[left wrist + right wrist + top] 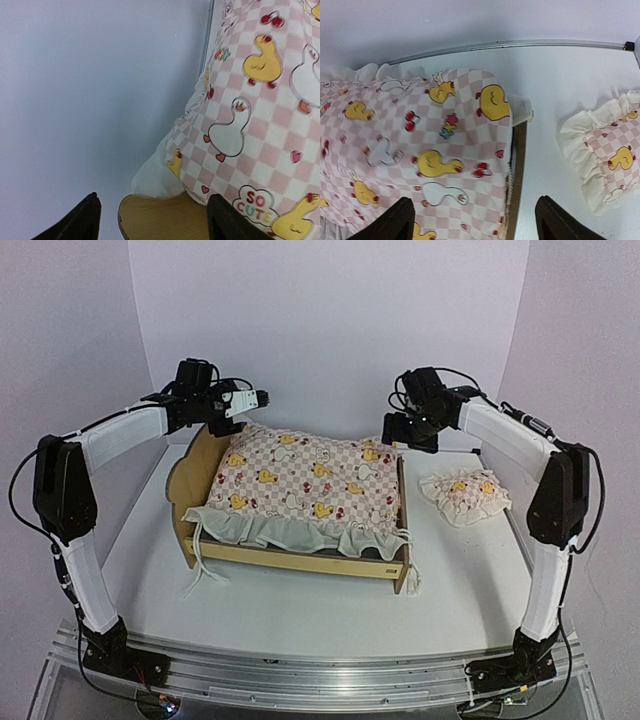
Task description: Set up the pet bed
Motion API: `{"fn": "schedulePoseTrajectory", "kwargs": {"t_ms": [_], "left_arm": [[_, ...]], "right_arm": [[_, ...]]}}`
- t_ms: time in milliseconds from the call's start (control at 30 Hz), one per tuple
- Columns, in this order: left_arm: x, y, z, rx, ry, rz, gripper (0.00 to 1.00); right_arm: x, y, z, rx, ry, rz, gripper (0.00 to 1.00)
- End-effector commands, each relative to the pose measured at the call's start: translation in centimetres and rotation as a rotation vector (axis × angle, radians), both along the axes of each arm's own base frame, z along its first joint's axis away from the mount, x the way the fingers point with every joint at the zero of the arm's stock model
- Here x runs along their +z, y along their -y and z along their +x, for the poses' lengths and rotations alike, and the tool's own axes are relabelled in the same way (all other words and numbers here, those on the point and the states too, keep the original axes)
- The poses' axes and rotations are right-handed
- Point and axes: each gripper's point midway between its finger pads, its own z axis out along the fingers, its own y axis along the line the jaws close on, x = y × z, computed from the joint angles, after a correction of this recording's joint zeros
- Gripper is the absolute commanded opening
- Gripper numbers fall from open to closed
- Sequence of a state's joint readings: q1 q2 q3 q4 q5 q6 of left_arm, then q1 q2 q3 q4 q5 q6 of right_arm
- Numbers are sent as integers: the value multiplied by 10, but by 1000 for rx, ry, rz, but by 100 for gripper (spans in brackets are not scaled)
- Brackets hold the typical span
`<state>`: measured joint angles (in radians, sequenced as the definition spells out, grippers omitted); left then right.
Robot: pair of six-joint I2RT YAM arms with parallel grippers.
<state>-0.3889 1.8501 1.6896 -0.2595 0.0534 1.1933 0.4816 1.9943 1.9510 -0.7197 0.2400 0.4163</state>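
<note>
The pet bed [300, 561] is a light-wood frame in the middle of the table, with its shaped headboard [197, 468] on the left. A pink checked duck quilt [300, 480] with a cream ruffle is spread over it. My left gripper [225, 425] hovers open over the bed's back left corner. In the left wrist view its gripper [154, 200] straddles the headboard's rounded top [165, 220], beside the quilt [250, 110]. My right gripper [405, 440] is open above the back right corner. Below this gripper [475, 200] lie the quilt [420, 140] and the wooden side rail [519, 170].
A small matching pillow [463, 495] lies on the table right of the bed, also seen in the right wrist view as the pillow [605, 150]. White walls enclose the table at the back and sides. The quilt's tie strings [205, 570] hang over the front left corner.
</note>
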Motion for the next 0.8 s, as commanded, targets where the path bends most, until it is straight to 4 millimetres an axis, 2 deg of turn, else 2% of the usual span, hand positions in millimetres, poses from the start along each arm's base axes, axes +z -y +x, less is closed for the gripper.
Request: {"fn": "schedulePoseTrajectory", "kwargs": {"t_ms": [0,100,167,267,300,400,467,567,700,767], "left_arm": [[81,-7,-2,32,145,-83,82],[91,-4,-17,2,114,-114,85],[100,4,-35,-58,78,-154,85],[101,36,-84,-213,22,-162,84],[98,48,-104,-261,6,-150,83],[70,95,-169,-424,-106,-127,82],[54,124,-210,-514,-226,-166,81],[16,161,-247,-585,-404,-185,80],[-29,208,-285,-668,-554,-185,80],[-49,231,-300,-709,-599,-180,80]], "right_arm": [[32,21,-26,60,-15,-59,88],[39,23,-61,177,-55,-72,89],[42,30,-87,235,-75,-83,88],[28,51,-126,285,-122,-114,81],[17,59,-138,290,-153,-120,75],[-23,80,-174,289,-268,-81,61],[-47,84,-193,290,-343,-38,55],[-83,84,-216,271,-436,5,49],[-127,84,-232,207,-499,72,48],[-144,73,-235,193,-504,155,49]]}}
